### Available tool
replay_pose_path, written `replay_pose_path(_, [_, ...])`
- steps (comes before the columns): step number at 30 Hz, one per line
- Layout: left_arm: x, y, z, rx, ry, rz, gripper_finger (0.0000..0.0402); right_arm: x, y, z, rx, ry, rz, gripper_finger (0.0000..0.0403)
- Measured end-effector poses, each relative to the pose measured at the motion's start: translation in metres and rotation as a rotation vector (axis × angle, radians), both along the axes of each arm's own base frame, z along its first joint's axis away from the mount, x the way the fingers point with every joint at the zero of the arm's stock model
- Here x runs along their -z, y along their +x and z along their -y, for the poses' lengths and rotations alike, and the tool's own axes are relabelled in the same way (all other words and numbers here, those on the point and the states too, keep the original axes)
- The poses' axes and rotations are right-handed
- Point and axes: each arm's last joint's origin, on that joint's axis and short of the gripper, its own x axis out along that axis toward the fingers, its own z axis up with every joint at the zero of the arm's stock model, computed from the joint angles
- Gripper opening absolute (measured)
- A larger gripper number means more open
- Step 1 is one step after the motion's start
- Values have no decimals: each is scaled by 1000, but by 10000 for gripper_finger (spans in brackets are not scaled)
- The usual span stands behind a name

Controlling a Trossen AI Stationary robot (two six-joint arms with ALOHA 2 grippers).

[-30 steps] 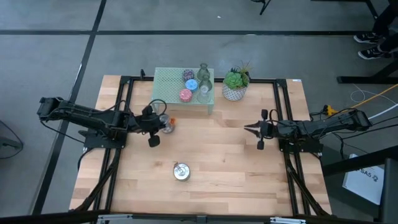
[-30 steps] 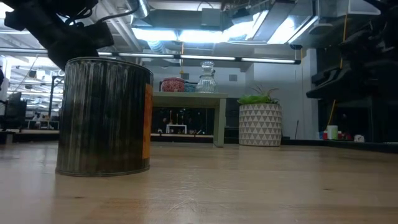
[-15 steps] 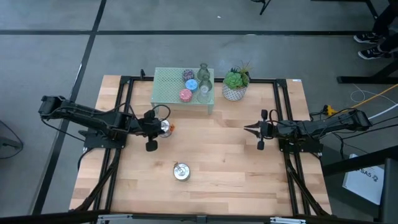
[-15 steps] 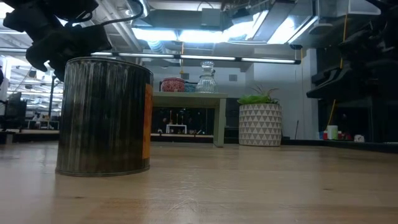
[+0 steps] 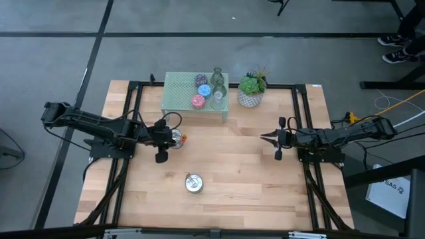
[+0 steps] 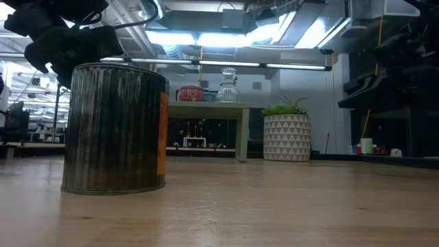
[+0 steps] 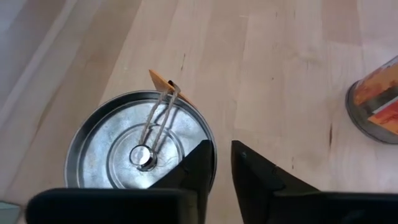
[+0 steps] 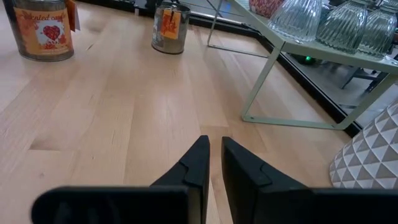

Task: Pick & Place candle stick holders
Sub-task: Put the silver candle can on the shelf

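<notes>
The left end effector (image 7: 222, 163) has just eased its fingers a crack apart at the rim of the silver holder (image 5: 175, 136), so it looks like readying for a grip rather than a release. That holder now stands on the worktop (image 5: 232, 179) in front of the mint-green stand (image 5: 178, 93), a second silver holder (image 5: 193, 183) nearer the front. The right end effector (image 8: 214, 160) waits closed and empty.

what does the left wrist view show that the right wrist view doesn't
Only the left wrist view looks down on a silver tin holder's lid, showing its knob, a twine loop and the left gripper at its rim. Only the right wrist view shows the mint-green stand, glass holders, the plant pot and the right gripper. Both show the heart-label tin.
</notes>
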Motion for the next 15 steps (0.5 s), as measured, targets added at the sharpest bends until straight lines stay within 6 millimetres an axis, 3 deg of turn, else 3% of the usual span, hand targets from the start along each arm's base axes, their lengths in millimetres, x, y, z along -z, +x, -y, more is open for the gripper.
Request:
replay_pose_path(8, [-1,1,1,12,-25,11,111,0,0,0,0,0,0,44])
replay_pose_path(15, [0,1,1,43,4,5,124,0,0,0,0,0,0,44])
